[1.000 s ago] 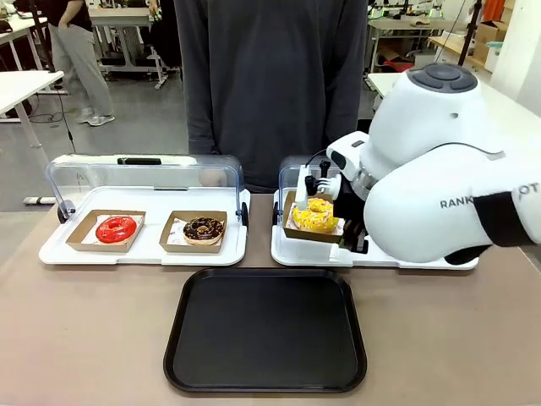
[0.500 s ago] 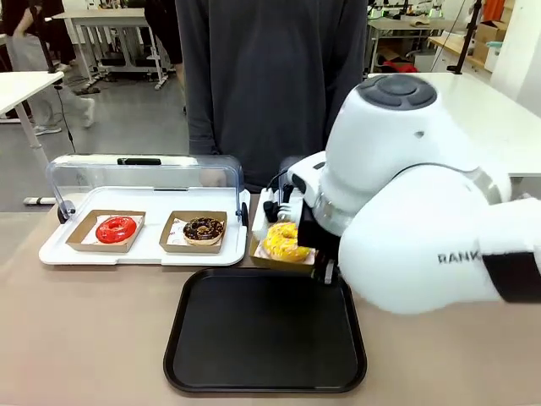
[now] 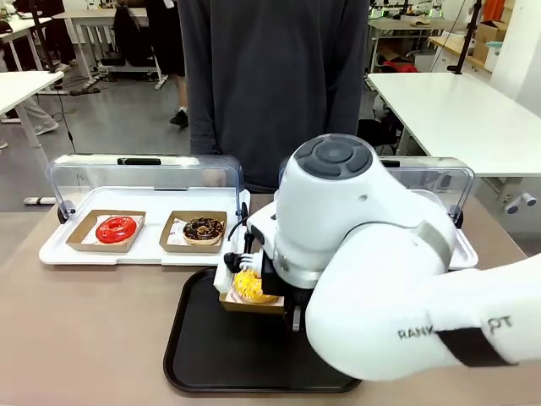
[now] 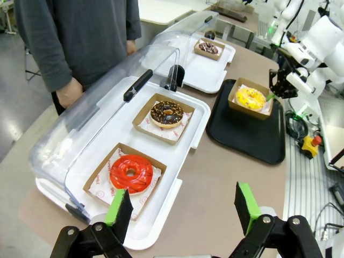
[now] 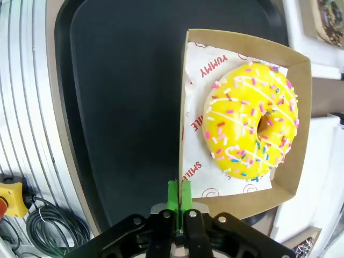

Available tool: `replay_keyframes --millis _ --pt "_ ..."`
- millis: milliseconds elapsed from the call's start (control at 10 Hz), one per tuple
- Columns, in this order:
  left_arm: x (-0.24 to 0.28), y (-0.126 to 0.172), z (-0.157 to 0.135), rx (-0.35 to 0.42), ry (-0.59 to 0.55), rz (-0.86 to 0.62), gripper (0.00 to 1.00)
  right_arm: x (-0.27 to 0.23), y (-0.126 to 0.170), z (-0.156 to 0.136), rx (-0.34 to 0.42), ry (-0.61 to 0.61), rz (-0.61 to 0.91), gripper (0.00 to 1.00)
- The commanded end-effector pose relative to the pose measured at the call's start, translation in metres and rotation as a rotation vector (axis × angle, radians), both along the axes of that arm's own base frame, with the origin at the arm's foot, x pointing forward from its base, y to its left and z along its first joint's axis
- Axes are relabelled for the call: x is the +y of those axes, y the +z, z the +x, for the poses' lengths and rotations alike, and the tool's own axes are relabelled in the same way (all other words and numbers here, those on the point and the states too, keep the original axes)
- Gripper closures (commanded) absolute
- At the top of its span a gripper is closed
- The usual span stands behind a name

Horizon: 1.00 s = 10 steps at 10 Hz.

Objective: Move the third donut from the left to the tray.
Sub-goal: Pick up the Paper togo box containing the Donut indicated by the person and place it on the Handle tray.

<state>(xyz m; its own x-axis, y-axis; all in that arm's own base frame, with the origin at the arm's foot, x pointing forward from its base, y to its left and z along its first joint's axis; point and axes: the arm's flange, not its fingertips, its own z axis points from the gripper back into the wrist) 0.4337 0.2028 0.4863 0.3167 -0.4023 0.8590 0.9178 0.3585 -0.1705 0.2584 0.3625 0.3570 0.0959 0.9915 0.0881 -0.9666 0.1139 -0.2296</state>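
Note:
The third donut (image 5: 251, 119), yellow-iced with sprinkles, lies in its brown cardboard holder (image 5: 244, 47). My right gripper (image 5: 179, 200) is shut on the holder's edge, green pads pinched together. In the front view the donut (image 3: 248, 286) hangs low over the back left part of the black tray (image 3: 203, 359); whether the holder touches the tray I cannot tell. My left gripper (image 4: 183, 207) stands open with nothing between its fingers, high above the table's left end. From there I see the donut (image 4: 250, 98) over the tray (image 4: 242, 141) and the right gripper (image 4: 277, 87) beside it.
A white tray (image 3: 52, 251) with a raised clear lid holds a red-iced donut (image 3: 116, 228) and a chocolate-iced donut (image 3: 203, 228). A second white lidded tray (image 3: 461, 249) stands at the right. A person (image 3: 270, 76) stands at the far side.
My right arm has swung left and toward the near side, carrying the yellow donut in its holder from the right white tray to over the black tray.

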Motion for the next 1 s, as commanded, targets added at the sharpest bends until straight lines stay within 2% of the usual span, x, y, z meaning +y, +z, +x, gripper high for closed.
replay_keyframes --millis 0,500,900 --pt "-0.001 0.001 -0.001 0.005 -0.003 0.001 0.0 0.016 -0.013 -0.001 -0.037 -0.021 -0.004 0.98" --pt "-0.001 0.001 -0.001 0.005 -0.003 0.001 0.0 0.019 -0.039 -0.009 -0.024 0.023 -0.015 0.98" --pt "-0.001 0.001 -0.001 0.005 -0.003 0.001 0.0 0.016 -0.047 -0.008 -0.002 0.033 -0.013 0.98"
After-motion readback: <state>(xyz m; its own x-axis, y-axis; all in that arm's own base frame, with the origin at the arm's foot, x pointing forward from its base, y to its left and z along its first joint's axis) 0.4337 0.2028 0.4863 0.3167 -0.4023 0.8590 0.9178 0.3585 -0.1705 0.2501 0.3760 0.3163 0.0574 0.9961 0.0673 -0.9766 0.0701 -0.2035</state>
